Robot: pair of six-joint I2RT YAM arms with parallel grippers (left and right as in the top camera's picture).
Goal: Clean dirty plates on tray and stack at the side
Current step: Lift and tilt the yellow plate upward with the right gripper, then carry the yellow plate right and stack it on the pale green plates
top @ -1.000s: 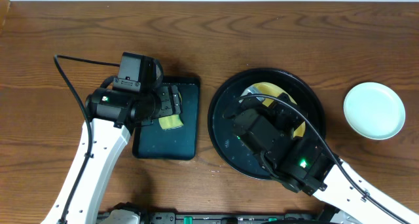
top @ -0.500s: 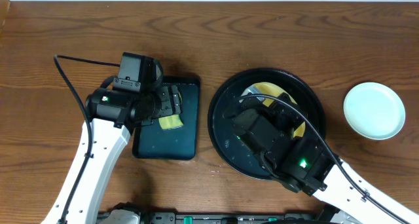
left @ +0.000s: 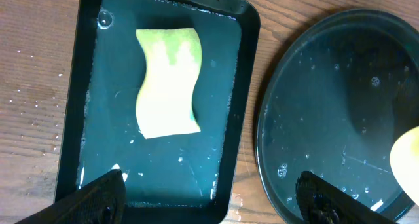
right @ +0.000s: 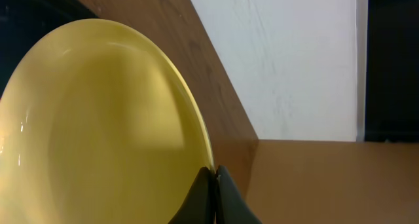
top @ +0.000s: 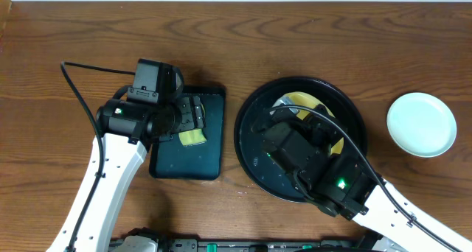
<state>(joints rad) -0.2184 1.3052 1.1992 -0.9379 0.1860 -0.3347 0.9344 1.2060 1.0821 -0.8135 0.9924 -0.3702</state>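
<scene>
**Yellow plate pinched at rim over black tray, sponge not yet picked up**

- Pale yellow round plastic plate [right: 98, 119]: over the far part of the large round black tray [top: 251, 145]. Right gripper [right: 213, 177] is clamped shut on its rim edge. The right wrist view looks along the plate to the wall behind, so it looks tipped up, not flat. Probably a rim grip to leave the face free for wiping.
- A pale sliver shows just left of it; can't tell what that is.
- Pale mint-white round plastic plate [top: 421, 124]: flat on the table, right of the tray and well apart from it. Looks clean; likely the start of the side stack.
- Left gripper [left: 213, 194]: jaws spread wide, holding nothing, above the rectangular dark teal tray [left: 72, 119] left of the black tray.
- Yellow-green wavy sponge [left: 167, 83]: lying in that tray's shallow water, between and beyond the fingertips, untouched. It probably sits there to stay wet.
- Next: right lowers the plate onto the black tray and opens. Risk: a thin rim pinch may slip under scrubbing force.
</scene>
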